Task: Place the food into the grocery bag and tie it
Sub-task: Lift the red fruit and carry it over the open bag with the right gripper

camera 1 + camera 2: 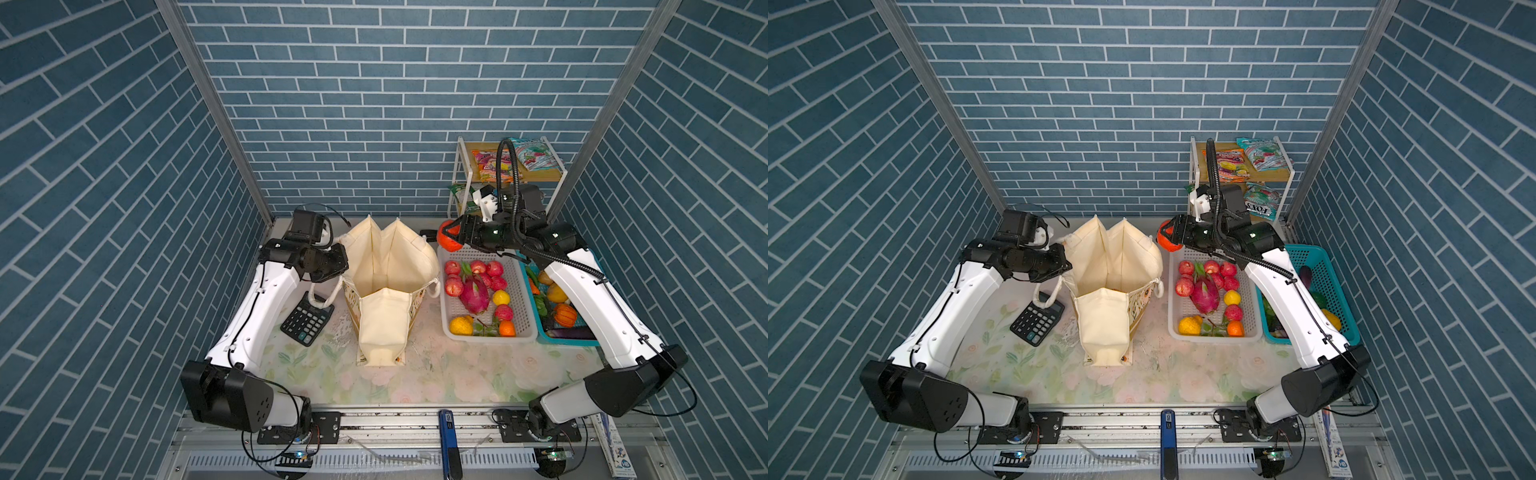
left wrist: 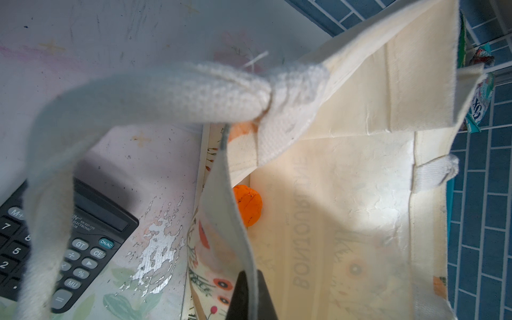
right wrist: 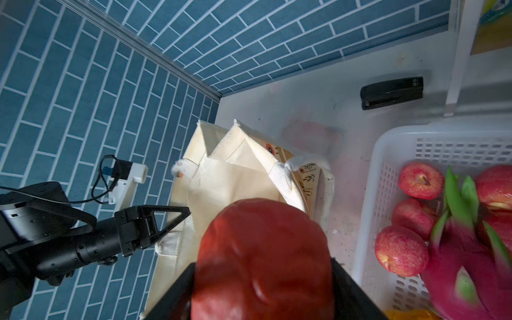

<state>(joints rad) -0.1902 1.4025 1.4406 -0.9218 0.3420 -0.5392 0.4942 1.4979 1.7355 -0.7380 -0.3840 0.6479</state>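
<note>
The left gripper (image 2: 250, 296) was shut on the bag's (image 1: 386, 266) rim, holding the mouth open. The right gripper (image 1: 453, 235), jaws wide, clamped a red fruit (image 3: 263, 249) just outside the bag's opposite rim, not yet over the mouth. An early release would likely drop the fruit beside the bag. A knock on the soft rim could pull it from the left grip and collapse the mouth.

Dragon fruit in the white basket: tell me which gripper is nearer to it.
Right. The right gripper, gripping a red-orange fruit, hangs over the white basket's far corner, just beyond the dragon fruit. The left gripper is on the tote's other side, pinching its rim.
</note>
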